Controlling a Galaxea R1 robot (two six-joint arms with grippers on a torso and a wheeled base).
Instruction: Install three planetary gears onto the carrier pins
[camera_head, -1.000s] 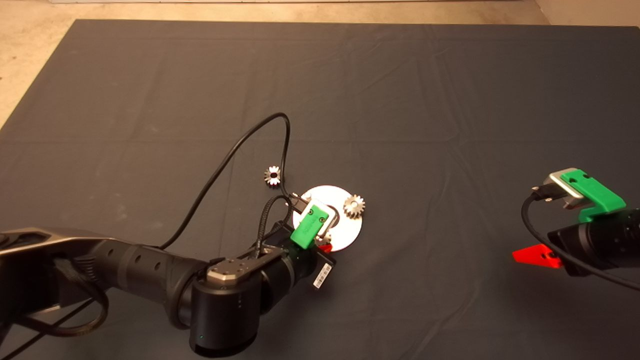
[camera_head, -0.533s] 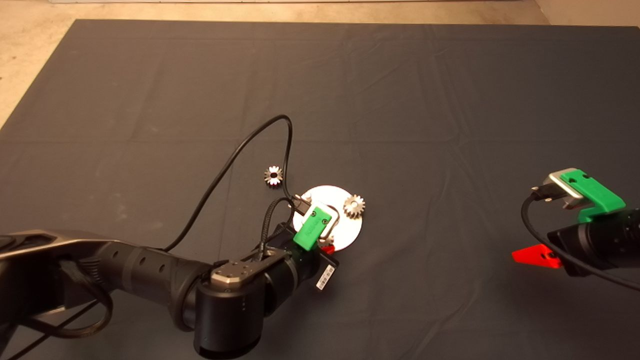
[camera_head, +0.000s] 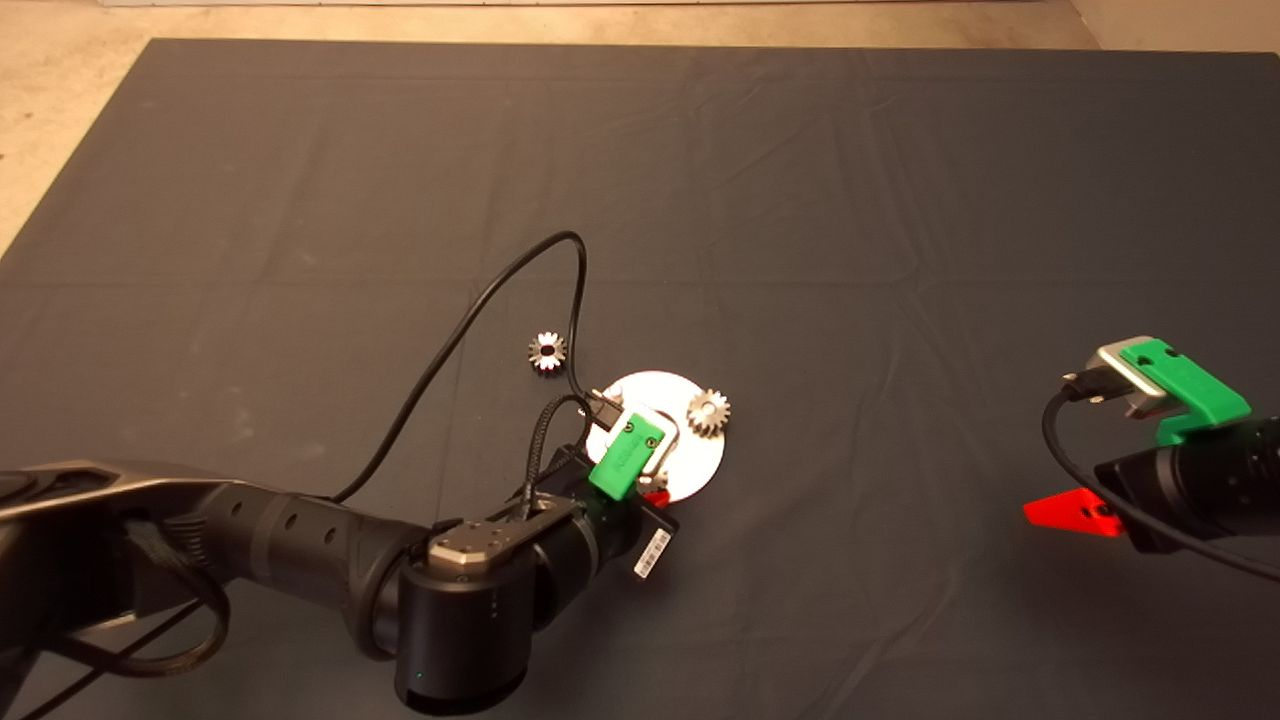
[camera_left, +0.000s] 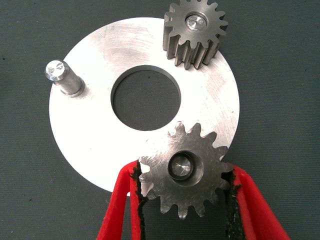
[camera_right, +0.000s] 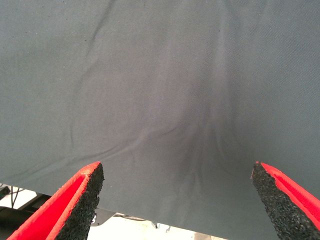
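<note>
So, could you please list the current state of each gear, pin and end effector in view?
Gear in the left end effector: just above a pin, gripped by the red fingers.
Second gear: seated on its pin.
Third gear: loose on the mat, beside the disc.
Third pin: upright, bare.
Left end effector: shut on the gear.
Right end effector: open, idle at the mat's right side.

A dark mat (camera_head: 800, 200) with faint creases covers the table, and a strip of pale floor (camera_head: 60, 120) shows beyond its far and left edges.
</note>
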